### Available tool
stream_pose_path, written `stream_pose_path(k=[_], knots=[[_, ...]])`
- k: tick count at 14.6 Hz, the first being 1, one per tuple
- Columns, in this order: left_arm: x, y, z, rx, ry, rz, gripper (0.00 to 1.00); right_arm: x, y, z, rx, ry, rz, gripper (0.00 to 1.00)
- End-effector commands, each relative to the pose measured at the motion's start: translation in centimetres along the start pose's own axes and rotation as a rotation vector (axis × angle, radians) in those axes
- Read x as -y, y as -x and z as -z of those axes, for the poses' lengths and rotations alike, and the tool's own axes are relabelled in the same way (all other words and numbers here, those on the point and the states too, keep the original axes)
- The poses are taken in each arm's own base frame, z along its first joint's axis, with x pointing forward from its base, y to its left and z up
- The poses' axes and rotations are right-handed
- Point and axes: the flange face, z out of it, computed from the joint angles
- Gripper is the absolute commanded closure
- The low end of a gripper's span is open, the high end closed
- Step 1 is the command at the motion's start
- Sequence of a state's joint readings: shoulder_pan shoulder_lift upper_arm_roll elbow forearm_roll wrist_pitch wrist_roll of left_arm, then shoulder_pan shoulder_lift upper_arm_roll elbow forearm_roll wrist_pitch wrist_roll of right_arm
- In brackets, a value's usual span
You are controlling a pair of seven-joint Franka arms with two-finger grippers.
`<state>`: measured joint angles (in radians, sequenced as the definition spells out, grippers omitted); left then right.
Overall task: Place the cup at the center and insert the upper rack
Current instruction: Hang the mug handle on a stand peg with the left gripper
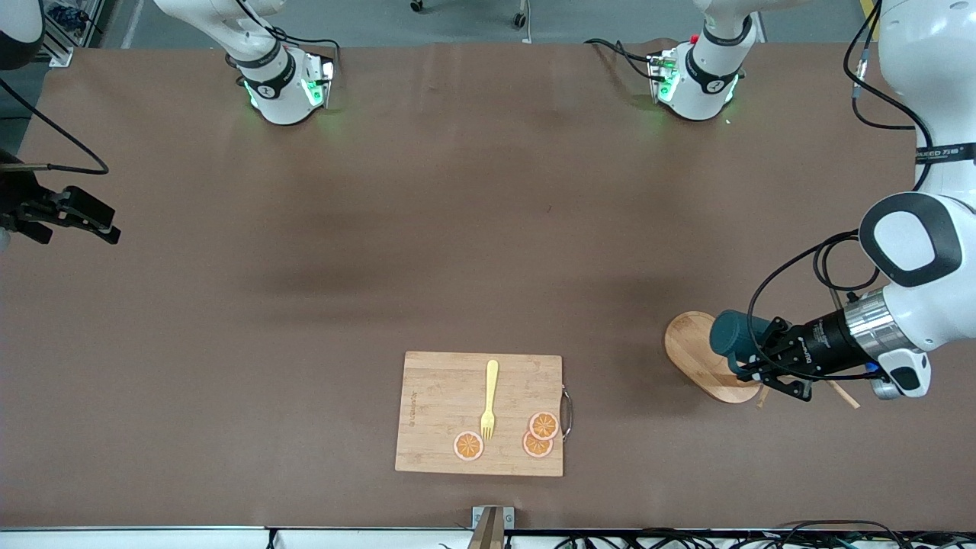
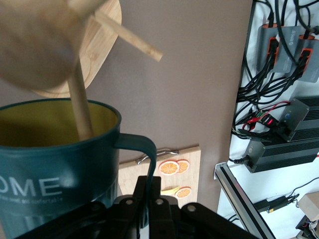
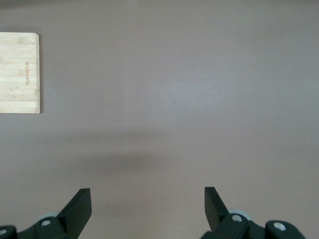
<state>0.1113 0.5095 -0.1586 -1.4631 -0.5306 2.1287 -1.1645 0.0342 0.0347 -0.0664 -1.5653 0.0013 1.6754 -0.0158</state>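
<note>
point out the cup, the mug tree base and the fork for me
cup (image 1: 730, 333), front view, on its ribbed teal outer wall
mug tree base (image 1: 690, 349), front view, on the bare part of the oval wooden tray
fork (image 1: 490, 396), front view, on the yellow handle above the tines

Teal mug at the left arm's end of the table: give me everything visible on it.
Dark teal mug with a mustard-yellow inside, white lettering on its wall and a thin teal handle. The left gripper is shut on that handle, holding it over the light wooden mug tree's oval base. A wooden peg dips into its mouth.
</note>
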Motion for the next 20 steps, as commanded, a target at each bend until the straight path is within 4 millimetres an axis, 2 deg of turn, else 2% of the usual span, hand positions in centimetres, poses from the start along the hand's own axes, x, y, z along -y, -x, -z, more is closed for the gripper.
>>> stream_pose_path(k=[1,4,5,8,11,14,20], knots=[[-0.5,-1.5,0.7,-0.008,0.037,-0.007,0.92,-0.3,-0.1,0.3,-0.006,0.014,0.003,0.00],[-0.5,-2.3,0.9,-0.018,0.050,0.001,0.85,-0.4,-0.1,0.3,-0.006,0.014,0.001,0.00],[-0.5,-2.3,1.0,-0.019,0.051,0.001,0.77,-0.4,-0.1,0.3,-0.007,0.014,0.001,0.00],[-0.6,-2.1,1.8,-0.024,0.062,0.004,0.00,-0.4,-0.1,0.3,-0.007,0.014,0.001,0.00],[-0.9,-1.5,3.2,-0.030,0.081,-0.004,0.00,-0.5,-0.1,0.3,-0.006,0.013,-0.001,0.00],[-1.0,0.4,7.1,-0.046,0.117,-0.031,0.00,-0.3,-0.1,0.3,-0.006,0.012,0.002,0.00],[1.1,6.2,15.0,-0.180,0.009,-0.193,0.00,-0.4,-0.1,0.3,-0.006,0.012,0.001,0.00]])
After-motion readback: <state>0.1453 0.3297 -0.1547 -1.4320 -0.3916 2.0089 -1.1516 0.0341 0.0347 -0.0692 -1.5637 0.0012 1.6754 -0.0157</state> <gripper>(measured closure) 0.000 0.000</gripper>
